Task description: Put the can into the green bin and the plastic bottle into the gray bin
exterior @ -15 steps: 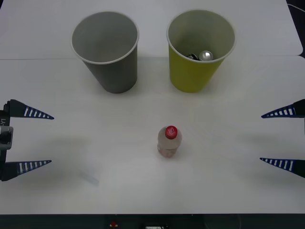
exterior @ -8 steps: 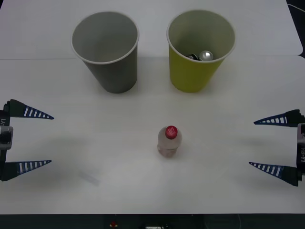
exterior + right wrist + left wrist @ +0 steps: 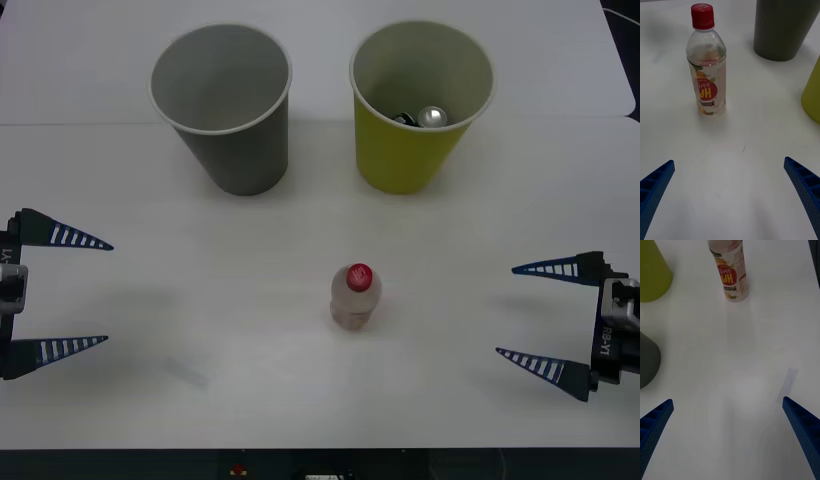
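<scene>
Front view: can (image 3: 432, 117) lay inside green bin (image 3: 410, 150); plastic bottle (image 3: 355, 296) stood upright mid-table, approx 6 o'clock of the bins. Right gripper (image 3: 520, 310) at bottle's 3 o'clock, spread wide, empty; left gripper (image 3: 105, 292) at 9, spread, idle.

Right wrist view: bottle (image 3: 707, 63) off-centre w/ fingers (image 3: 803, 191) well apart — risk a pad clips it and topples it. Gray bin (image 3: 784, 28) beyond; plenty of bare table (image 3: 745, 176).

Left wrist view: bottle (image 3: 732, 275) far off, open room btwn.

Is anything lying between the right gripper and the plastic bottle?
No. Between the right gripper and plastic bottle is bare white table, per front and right wrist views.
</scene>
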`<state>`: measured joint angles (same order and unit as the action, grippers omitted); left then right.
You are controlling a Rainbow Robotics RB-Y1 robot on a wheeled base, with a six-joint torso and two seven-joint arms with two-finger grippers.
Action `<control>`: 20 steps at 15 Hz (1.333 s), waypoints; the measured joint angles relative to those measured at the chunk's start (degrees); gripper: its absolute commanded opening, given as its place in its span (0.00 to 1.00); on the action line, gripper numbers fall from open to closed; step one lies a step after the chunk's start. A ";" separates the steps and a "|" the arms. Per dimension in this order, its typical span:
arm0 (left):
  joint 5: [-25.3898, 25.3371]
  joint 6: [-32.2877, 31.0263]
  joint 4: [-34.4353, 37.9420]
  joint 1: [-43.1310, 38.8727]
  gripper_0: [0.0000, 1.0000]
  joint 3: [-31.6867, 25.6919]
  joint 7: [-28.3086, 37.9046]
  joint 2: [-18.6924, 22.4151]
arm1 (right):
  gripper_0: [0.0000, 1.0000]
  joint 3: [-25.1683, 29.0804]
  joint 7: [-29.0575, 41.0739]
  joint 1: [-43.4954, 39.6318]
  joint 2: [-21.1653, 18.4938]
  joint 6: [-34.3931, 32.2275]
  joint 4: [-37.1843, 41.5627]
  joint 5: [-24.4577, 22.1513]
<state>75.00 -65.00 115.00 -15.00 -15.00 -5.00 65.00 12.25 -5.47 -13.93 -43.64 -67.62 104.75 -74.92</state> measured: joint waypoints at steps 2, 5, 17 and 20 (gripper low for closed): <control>0.00 0.00 0.00 0.00 1.00 0.00 0.00 0.00 | 1.00 -1.74 -3.58 1.85 1.91 -0.10 -4.28 1.41; 0.00 0.00 0.00 0.00 1.00 0.00 0.00 0.00 | 1.00 -6.45 -9.72 4.80 2.99 -0.07 -12.38 6.99; 0.00 0.00 0.00 0.00 1.00 0.00 0.00 0.00 | 1.00 -11.26 -19.60 12.92 16.27 -2.47 -27.49 9.62; 0.00 0.00 0.00 0.00 1.00 0.00 0.00 0.00 | 1.00 -11.93 -19.75 14.19 18.79 -1.61 -27.50 8.60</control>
<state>75.00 -65.00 115.00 -15.00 -15.00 -5.00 65.00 0.32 -25.22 0.26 -24.85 -69.23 77.25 -66.32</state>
